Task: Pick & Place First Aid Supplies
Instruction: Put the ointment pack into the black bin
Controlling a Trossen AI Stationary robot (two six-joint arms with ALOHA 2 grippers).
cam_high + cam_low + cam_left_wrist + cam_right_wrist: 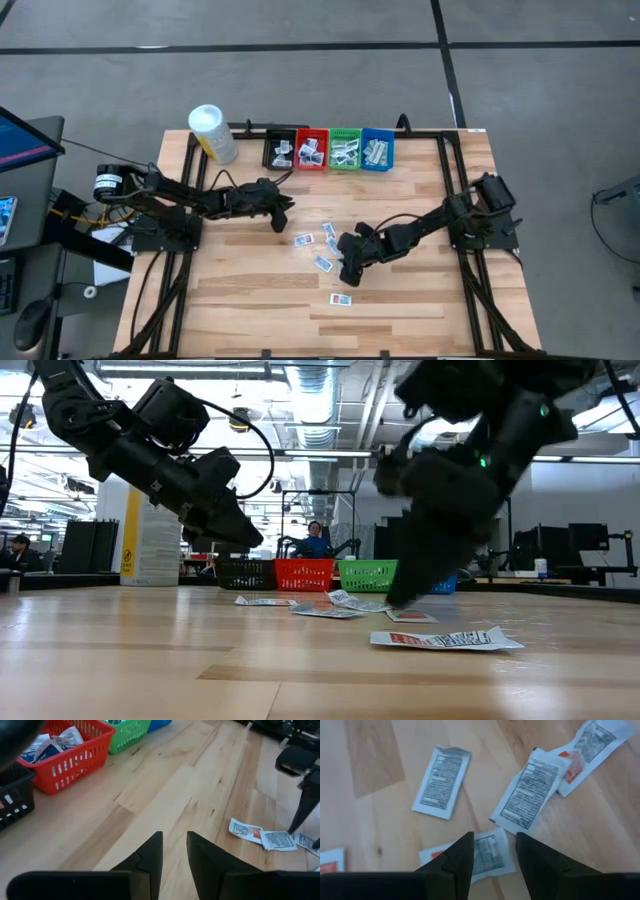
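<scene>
Several small flat white packets lie on the wooden table (pixel 250 300) around my right gripper (pixel 350 272); one (pixel 341 299) lies nearer the front edge. In the right wrist view my right gripper (pixel 492 845) is open, low, fingers pointing down over a packet (pixel 490 855) with an orange corner. Two more packets (pixel 441 782) (pixel 530 795) lie just beyond it. My left gripper (pixel 285 212) is open by a narrow gap and empty (pixel 174 845), above bare wood left of the packets. In the low view it hangs clear of the table (pixel 240 535). My right gripper comes at the packet (pixel 490 855) from above, one finger over its middle and the other at its right end. The packet lies flat on the table. Whether the fingertips touch it I cannot tell.
Black (pixel 279 150), red (pixel 311 150), green (pixel 345 150) and blue (pixel 377 150) bins stand in a row at the far edge, each holding packets. A white-capped white bottle with a yellow stripe (pixel 212 132) stands to their left. A dark frame (pixel 455 190) runs along the table's sides.
</scene>
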